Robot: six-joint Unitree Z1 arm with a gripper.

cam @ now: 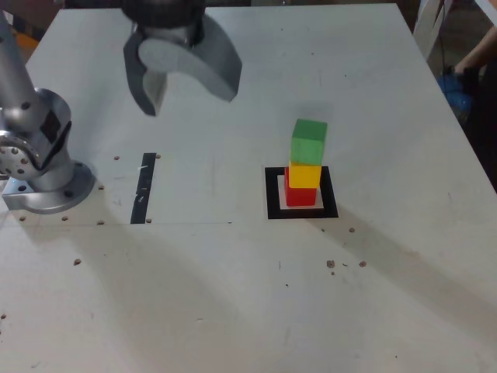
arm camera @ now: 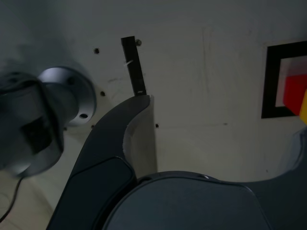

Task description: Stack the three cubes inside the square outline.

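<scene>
fingers (cam: 186, 81) blurred, red cube (cam: 301, 195) half-hidden

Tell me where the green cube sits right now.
The green cube tops the stack, resting on the yellow cube over the red cube, inside the square outline, right of centre in the exterior view.

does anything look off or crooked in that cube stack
Slightly. The green cube sits shifted toward the exterior view's right on the yellow cube, overhanging its edge. Yellow on the red cube looks roughly aligned, inside the square outline.
</scene>
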